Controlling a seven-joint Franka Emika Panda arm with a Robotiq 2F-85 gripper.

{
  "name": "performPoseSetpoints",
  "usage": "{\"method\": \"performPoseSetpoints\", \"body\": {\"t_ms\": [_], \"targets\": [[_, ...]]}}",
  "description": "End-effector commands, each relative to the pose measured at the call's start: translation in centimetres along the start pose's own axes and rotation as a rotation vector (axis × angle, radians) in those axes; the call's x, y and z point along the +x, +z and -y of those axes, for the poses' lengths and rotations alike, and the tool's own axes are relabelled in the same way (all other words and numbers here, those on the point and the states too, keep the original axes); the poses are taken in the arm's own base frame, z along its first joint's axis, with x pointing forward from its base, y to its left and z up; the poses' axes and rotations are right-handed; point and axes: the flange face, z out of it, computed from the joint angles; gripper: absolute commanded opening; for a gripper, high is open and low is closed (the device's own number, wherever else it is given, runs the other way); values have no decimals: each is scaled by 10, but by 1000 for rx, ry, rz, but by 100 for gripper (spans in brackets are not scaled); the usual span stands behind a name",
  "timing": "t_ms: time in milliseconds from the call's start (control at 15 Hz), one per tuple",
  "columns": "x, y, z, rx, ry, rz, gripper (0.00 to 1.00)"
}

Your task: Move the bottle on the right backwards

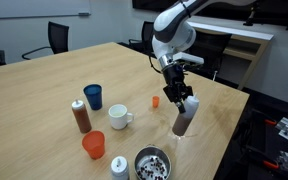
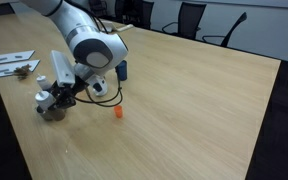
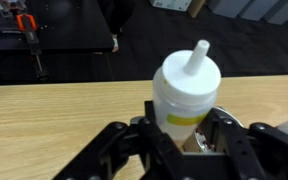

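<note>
Clamping the bottle (image 1: 184, 122) near its top, the gripper (image 1: 181, 103) holds it tightly from both sides. In the wrist view the white cap (image 3: 187, 85) sits above the dark fingers (image 3: 124, 150). In an exterior view the bottle leans, extending toward 6 o'clock from the gripper. It lies at 3 o'clock of the white mug (image 1: 119, 117), near the table (image 1: 44, 85) edge. Whether its base touches the wood is unclear.

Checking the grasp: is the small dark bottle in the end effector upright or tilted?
Tilted: in an exterior view the small dark-brown, white-capped bottle leans, top held by the end effector.
</note>
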Motion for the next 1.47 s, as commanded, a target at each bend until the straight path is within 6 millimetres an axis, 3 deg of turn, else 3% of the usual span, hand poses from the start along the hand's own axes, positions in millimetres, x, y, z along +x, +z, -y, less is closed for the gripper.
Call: {"method": "performPoseSetpoints", "body": {"t_ms": [0,333,667,1000,1133,1200,1400], "targets": [[-24,5,2,-162,-37,-15,21],[-20,13,8,-397,-2,-71,21],[-4,38,5,-459,36,-54,21],[12,48,-2,-458,82,-55,21],[15,48,-3,-455,91,-53,37],[15,47,-3,-459,93,-59,70],[14,42,-2,-434,84,-63,80]]}}
